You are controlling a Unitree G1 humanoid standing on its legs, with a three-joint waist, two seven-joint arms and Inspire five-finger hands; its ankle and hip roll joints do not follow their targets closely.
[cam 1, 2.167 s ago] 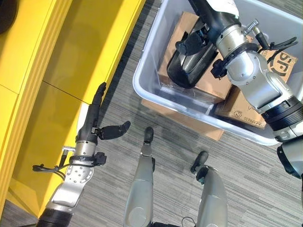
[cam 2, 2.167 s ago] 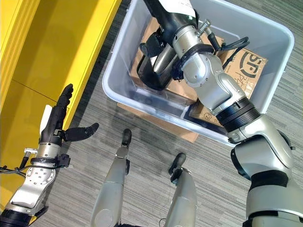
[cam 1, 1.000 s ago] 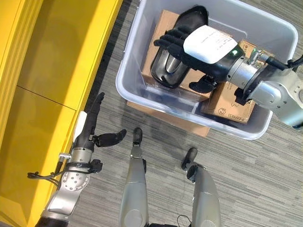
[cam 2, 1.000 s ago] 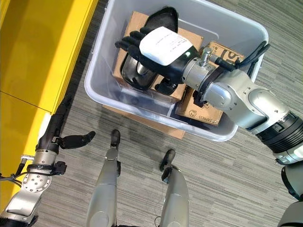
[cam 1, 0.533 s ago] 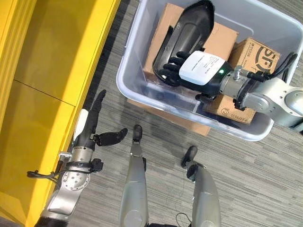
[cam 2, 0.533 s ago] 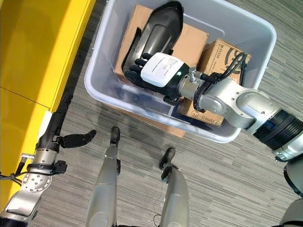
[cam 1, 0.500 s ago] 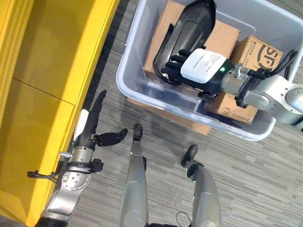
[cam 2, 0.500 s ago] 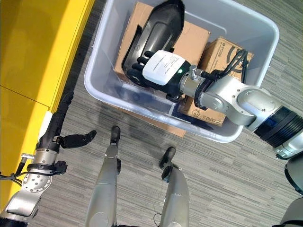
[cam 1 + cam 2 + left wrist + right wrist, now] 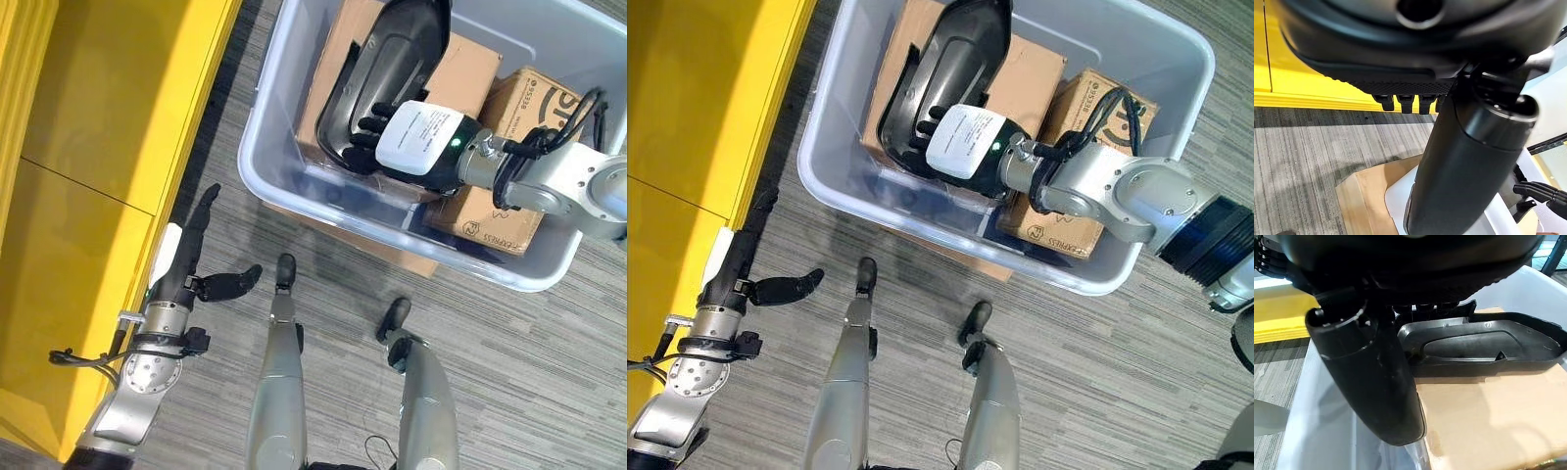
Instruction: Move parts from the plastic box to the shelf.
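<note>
A long black moulded part (image 9: 392, 49) lies on a cardboard box (image 9: 460, 73) inside the pale plastic box (image 9: 257, 162). My right hand (image 9: 421, 137), with a white cover on its back, reaches into the box at the part's near end. Its straight fingers (image 9: 367, 125) rest on the part's rim, and in the right wrist view the thumb (image 9: 1376, 382) stands apart from the part (image 9: 1484, 342). My left hand (image 9: 186, 272) hangs open low at the left, beside the yellow shelf (image 9: 98, 117), holding nothing.
A second printed cardboard box (image 9: 534, 93) sits in the plastic box's right half, partly behind my right forearm. A cardboard box stands on the grey carpet under the plastic box. The yellow shelf runs along the left side.
My right hand has drawn back from over the part's middle to its near end, with the fingers now on its rim. The view has shifted slightly. The left hand has stayed put.
</note>
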